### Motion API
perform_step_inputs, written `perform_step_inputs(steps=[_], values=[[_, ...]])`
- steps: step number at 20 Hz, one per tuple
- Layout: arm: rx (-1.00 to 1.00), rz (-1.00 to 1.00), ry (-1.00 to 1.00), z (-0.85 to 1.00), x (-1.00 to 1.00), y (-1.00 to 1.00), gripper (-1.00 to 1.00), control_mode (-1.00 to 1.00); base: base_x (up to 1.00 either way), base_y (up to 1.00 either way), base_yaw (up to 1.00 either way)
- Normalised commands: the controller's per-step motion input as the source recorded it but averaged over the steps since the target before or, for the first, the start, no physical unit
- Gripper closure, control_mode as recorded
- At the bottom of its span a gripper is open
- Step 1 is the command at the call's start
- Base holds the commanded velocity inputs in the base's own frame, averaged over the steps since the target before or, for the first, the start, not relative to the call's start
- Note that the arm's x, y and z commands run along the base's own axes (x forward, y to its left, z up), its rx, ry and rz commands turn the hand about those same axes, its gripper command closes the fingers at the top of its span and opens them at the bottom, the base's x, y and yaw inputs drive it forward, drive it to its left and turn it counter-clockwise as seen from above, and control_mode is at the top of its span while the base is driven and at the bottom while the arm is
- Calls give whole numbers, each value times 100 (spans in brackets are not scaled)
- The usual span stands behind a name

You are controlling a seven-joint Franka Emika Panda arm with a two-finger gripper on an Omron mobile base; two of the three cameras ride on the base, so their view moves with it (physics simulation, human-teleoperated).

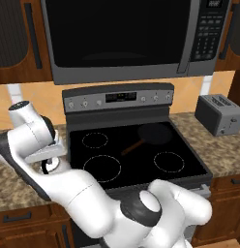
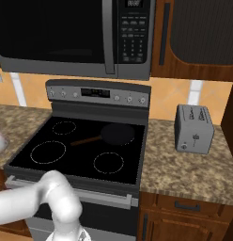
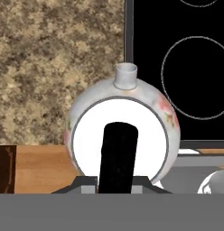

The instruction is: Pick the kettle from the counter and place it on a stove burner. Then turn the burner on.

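Hand view looks straight down on the kettle (image 3: 123,126), its black handle (image 3: 117,158) running between the fingertips of the gripper (image 3: 117,187), whose jaws look clamped on it. It hangs at the edge of the counter (image 3: 50,67), just beside the stove (image 3: 177,18), apparently lifted. So the carrying step seems in hand; next it must travel sideways over the near left burner (image 1: 102,168), clear of the frying pan (image 1: 153,134), before lowering.
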Motion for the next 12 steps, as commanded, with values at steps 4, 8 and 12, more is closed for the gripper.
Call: perform_step_inputs(steps=[4,8,12], values=[[0,9,0,23,0,-55,100,-100,0,0,0],[0,13,0,9,0,-36,100,-100,0,0,0],[0,11,1,1,0,-28,100,-100,0,0,0]])
